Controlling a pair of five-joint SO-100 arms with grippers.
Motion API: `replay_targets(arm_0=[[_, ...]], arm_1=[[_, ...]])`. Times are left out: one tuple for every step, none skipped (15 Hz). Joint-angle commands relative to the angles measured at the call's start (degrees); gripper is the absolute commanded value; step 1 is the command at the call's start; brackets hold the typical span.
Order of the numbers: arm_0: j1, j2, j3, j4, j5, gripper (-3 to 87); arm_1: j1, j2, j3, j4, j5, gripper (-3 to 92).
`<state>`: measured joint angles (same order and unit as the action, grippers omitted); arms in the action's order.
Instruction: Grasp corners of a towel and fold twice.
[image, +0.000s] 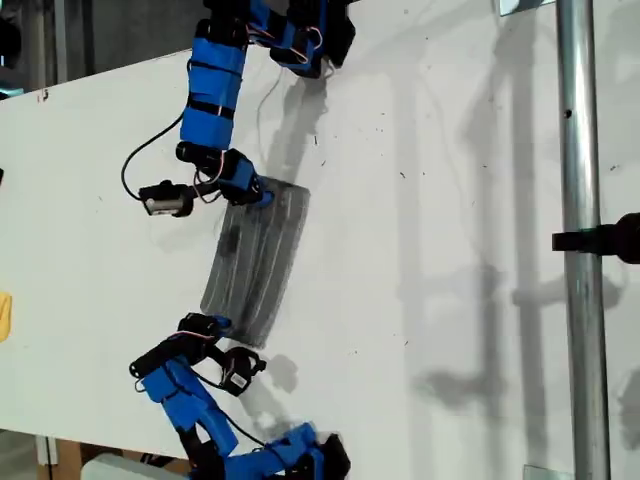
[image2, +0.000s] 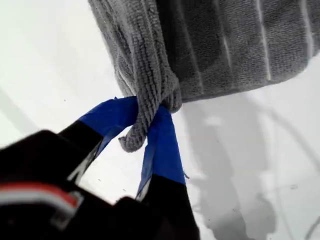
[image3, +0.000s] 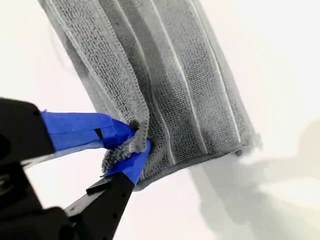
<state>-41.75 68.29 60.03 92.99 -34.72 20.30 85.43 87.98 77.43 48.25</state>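
No readable text, label, brand, number or sign shows in any view, neither on the surfaces near my pincers nor on the arms themselves.

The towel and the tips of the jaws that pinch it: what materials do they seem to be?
The towel looks like soft terry or microfibre: fuzzy looped pile, matte grey, thin pale stripes. The jaw tips seem to be dark hard plastic wrapped in blue tape, judging by its creased, layered edges.
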Motion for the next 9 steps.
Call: replay_targets(arm_0=[[-3.8, -2.6, -9.9, 0.2, 2.0, -2.9], [-4.9, -2.9, -10.5, -1.2, 2.5, -2.9], [-5.9, -2.5, -10.5, -2.7, 2.9, -2.9], [-6.8, -2.0, -10.5, -4.1, 2.9, -2.9], [-7.4, -1.6, -10.5, -5.6, 3.5, -2.9], [-7.8, -1.1, -10.5, -7.0, 3.9, -2.9], [-8.1, -0.3, -10.1, -8.7, 4.5, -2.9], [-8.2, 0.7, -9.6, -10.9, 4.7, -2.9], [-8.3, 1.1, -9.5, -13.4, 5.4, -2.9]], arm_1=[[4.2, 4.1, -0.4, -1.0, -3.0, -0.3], [6.0, 4.3, -0.4, -1.0, -4.0, -0.3], [7.8, 4.6, -0.4, -1.0, -5.1, -0.3], [10.1, 5.0, -0.4, -1.0, -6.6, -0.3], [13.0, 5.9, -0.4, -1.1, -8.3, -0.3], [15.9, 7.6, -0.4, -1.4, -9.8, -0.3], [18.7, 9.9, -0.4, -1.9, -11.0, -0.3], [21.2, 12.8, -0.4, -2.9, -12.3, -0.3], [22.9, 16.0, -0.4, -4.3, -13.5, -0.3]])
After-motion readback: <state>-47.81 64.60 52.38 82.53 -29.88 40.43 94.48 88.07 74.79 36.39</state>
